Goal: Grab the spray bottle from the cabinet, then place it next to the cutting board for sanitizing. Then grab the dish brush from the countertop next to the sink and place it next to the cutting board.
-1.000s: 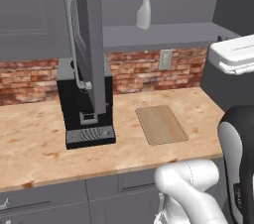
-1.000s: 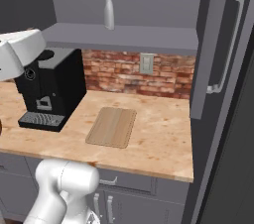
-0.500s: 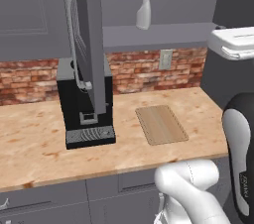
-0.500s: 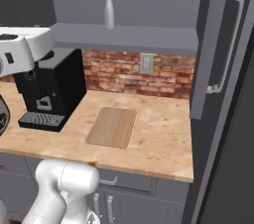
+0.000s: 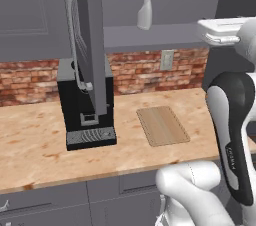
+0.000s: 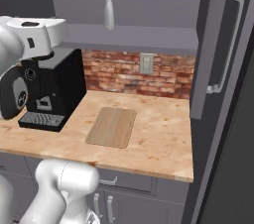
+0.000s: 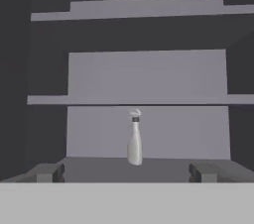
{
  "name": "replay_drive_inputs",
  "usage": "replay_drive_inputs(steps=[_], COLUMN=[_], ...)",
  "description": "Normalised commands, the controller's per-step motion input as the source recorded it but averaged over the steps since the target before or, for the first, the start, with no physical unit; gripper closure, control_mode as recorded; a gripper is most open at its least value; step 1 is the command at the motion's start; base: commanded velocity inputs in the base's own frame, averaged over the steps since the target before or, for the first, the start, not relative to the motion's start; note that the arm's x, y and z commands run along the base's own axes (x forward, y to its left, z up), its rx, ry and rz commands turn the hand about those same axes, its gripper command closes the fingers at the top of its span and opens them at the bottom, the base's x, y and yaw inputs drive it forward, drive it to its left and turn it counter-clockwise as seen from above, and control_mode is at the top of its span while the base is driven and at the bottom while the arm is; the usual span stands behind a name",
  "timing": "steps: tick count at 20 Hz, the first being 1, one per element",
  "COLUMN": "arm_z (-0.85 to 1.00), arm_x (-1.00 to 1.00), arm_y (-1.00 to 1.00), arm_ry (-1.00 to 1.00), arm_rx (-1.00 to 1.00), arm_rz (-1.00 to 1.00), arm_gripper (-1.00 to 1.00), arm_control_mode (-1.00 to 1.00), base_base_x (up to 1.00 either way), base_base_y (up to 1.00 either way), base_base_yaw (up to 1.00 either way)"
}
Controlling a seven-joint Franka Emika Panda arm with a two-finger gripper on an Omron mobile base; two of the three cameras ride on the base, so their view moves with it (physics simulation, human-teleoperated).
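While the arm stands raised at the right edge of the left base view, one spray bottle (image 5: 145,12) stands upright on the lowest shelf of the open cabinet (image 5: 165,37), at the upper centre of that frame. From the right base view, the same bottle (image 6: 108,12) appears at the upper centre, on the shelf (image 6: 134,37) above the brick backsplash (image 6: 134,74). One cutting board (image 5: 162,125) lies flat on the tabletop (image 5: 40,145), right of centre in the left base view and at the centre of the right base view (image 6: 112,127), well below the bottle. One black coffee machine (image 5: 85,115) stands on the tabletop left of the board, apart from it. Two cabinet doors stand open: one (image 5: 87,40) crosses the upper left of the left base view in front of the coffee machine, and one (image 6: 218,44) fills the upper right of the right base view; each carries one long bar handle. One wall outlet (image 6: 146,63) sits in the backsplash above the board. Seen from the hand view, the end effector (image 7: 127,172) is open, its two fingertips (image 7: 47,172) spread wide at the bottom of the frame, and the bottle (image 7: 134,139) stands between them in the frame but farther back on the shelf, untouched. Two shelf edges are visible in that view.
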Motion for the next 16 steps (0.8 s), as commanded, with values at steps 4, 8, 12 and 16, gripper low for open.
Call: replay_drive_inputs(steps=[4,8,12,16], arm_z=[-0.02,-0.07,-0.01,-0.08], arm_x=[0.56,0.57,0.46,0.51], arm_y=[0.00,0.00,0.00,0.00], arm_ry=[0.07,0.06,0.00,0.00], arm_rx=[0.00,0.00,0.00,0.00], arm_rz=[0.00,0.00,0.00,0.00], arm_gripper=[-1.00,-1.00,-1.00,-1.00], arm_control_mode=[-1.00,-1.00,-1.00,-1.00], base_base_x=[0.00,0.00,0.00,0.00], base_base_y=[0.00,0.00,0.00,0.00], base_base_yaw=[0.00,0.00,0.00,0.00])
